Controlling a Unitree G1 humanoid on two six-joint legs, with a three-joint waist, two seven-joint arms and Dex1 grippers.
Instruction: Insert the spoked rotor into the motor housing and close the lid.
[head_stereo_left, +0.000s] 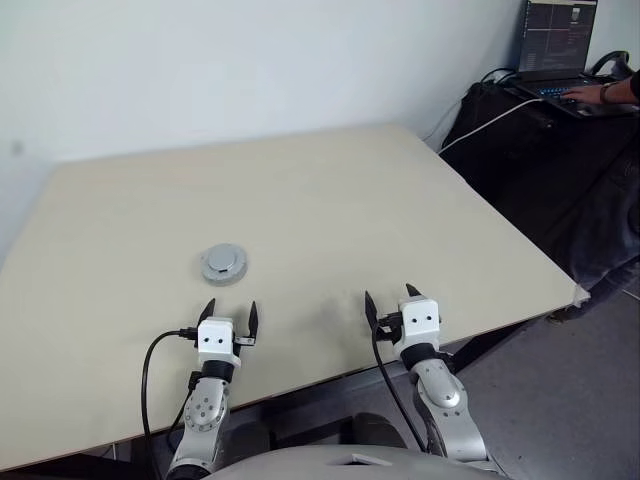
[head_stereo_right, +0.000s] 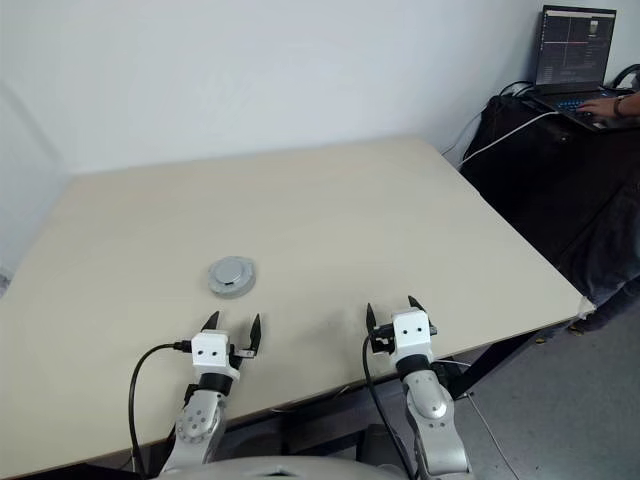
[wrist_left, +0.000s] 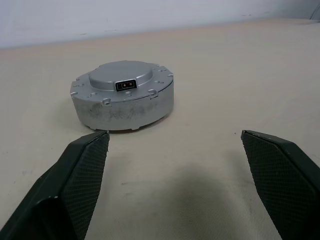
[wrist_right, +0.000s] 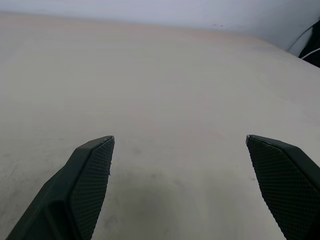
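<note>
A round grey motor housing (wrist_left: 122, 111) stands on the beige table (head_stereo_left: 330, 200), left of centre. The lid (wrist_left: 122, 79), a light-grey notched disc with a raised round boss and a small dark socket, lies flat on top of it. The spoked rotor is hidden. My left gripper (head_stereo_left: 231, 308) hovers open just in front of the housing, a short gap away, nothing between its fingers (wrist_left: 82, 170). My right gripper (head_stereo_left: 389, 297) is open over bare table to the right of it, also holding nothing.
The table's front edge runs just under both grippers, and its right edge slants away at the right. Beyond that stands a black-draped bench (head_stereo_left: 540, 140) with a laptop (head_stereo_left: 556, 40), a white cable and a person's hand (head_stereo_left: 590, 95) on the keyboard.
</note>
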